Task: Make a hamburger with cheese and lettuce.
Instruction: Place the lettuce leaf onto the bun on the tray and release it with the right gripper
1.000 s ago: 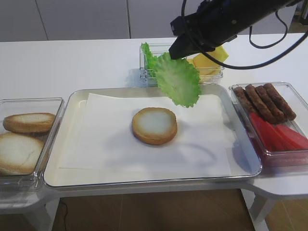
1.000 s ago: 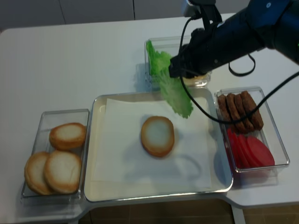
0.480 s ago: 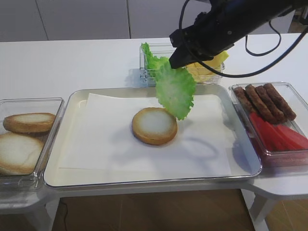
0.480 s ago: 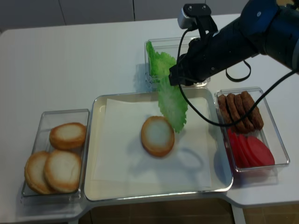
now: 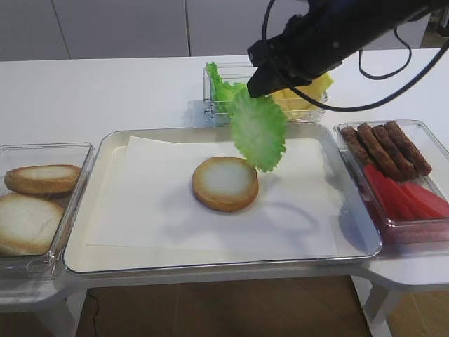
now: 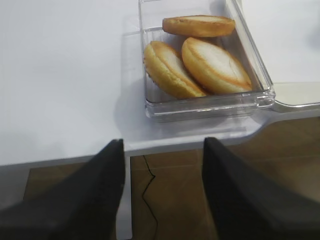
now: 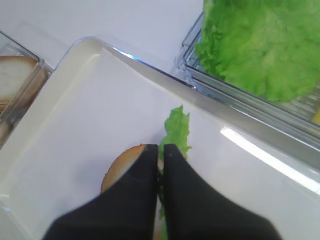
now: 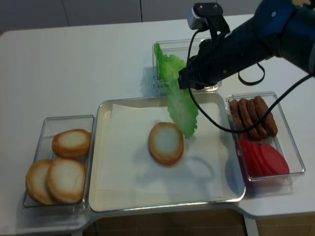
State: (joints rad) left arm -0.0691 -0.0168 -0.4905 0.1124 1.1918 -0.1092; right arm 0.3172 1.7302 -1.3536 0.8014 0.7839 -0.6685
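The hamburger (image 5: pixel 224 183) is a pale-faced bun half lying flat on white paper in the middle of the metal tray (image 5: pixel 105 151). My right gripper (image 5: pixel 256 88) is shut on the lettuce (image 5: pixel 258 130), a ruffled green leaf hanging down just above the bun's far right edge. In the right wrist view the leaf (image 7: pixel 175 131) sticks out edge-on between the closed fingers (image 7: pixel 145 175), with the bun (image 7: pixel 120 170) below. The cheese (image 5: pixel 309 88) lies in a clear box behind the arm, partly hidden. My left gripper (image 6: pixel 162 142) is open off the table's front edge, holding nothing.
A clear box with other bun halves (image 5: pixel 38 203) stands left of the tray. A box of sausages (image 5: pixel 386 147) and red slices (image 5: pixel 410 196) stands on the right. More green leaves (image 5: pixel 219 90) fill the box behind the tray.
My right gripper has barely moved, still holding the lettuce at the bun's far edge. The leaf now hangs more edge-on. Left gripper unchanged.
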